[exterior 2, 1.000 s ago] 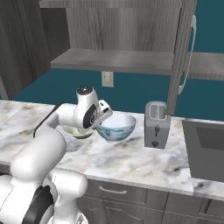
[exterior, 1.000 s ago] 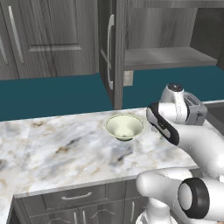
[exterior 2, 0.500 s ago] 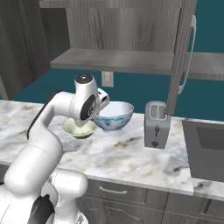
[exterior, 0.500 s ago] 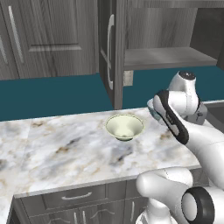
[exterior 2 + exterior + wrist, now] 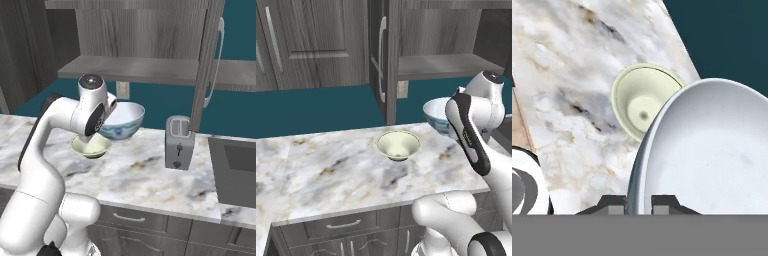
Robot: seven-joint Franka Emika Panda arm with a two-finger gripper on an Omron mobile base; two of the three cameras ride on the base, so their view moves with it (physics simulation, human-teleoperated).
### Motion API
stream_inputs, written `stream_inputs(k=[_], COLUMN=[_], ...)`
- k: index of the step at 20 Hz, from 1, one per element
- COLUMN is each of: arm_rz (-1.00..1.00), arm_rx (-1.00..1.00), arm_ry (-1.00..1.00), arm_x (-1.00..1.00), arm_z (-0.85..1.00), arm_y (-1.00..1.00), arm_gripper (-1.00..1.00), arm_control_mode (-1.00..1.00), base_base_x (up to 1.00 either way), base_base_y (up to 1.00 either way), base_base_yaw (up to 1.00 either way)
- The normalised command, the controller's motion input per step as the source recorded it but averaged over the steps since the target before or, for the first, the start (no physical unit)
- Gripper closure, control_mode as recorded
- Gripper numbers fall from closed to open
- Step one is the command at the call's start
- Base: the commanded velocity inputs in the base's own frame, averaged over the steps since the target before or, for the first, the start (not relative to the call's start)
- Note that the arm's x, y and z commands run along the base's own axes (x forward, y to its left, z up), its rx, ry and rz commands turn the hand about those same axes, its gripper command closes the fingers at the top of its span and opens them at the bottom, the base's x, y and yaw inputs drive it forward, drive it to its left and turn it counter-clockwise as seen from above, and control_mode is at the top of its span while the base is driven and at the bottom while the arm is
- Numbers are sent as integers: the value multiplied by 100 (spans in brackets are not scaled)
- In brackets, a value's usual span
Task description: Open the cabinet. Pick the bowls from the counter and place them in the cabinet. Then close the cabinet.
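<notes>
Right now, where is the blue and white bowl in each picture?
Left base view: blue-patterned bowl at right, lifted, partly behind the arm, under the open cabinet.
Right base view: centre-left, beside the arm's wrist, above the counter.
Hand view: fills the lower right, rim pinched in the jaws.
Shared landmark: the cream-green bowl on the counter.

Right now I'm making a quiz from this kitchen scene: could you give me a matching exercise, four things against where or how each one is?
Things:
1. blue-patterned bowl
2. cream-green bowl
3. toaster
4. cabinet

States:
A. stands on the counter beside the sink
B. doors open
C. lifted, rim pinched by the claw
D. rests on the counter

Pairs: 1-C, 2-D, 3-A, 4-B
</notes>
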Motion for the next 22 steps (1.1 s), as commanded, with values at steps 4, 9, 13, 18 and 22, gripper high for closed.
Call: stream_inputs(k=[4,9,13,18,22], arm_rz=[15,10,4,5,8], arm_rx=[0,0,0,0,0], arm_ry=[-10,-14,-16,-7,0], arm_x=[-38,-32,-18,-4,3], arm_z=[54,64,79,76,53], arm_y=[11,4,0,0,0], arm_gripper=[100,100,100,100,100], arm_control_mode=[-100,-100,-100,-100,-100], base_base_x=[0,0,0,0,0], base_base_y=[0,0,0,0,0], base_base_yaw=[0,0,0,0,0])
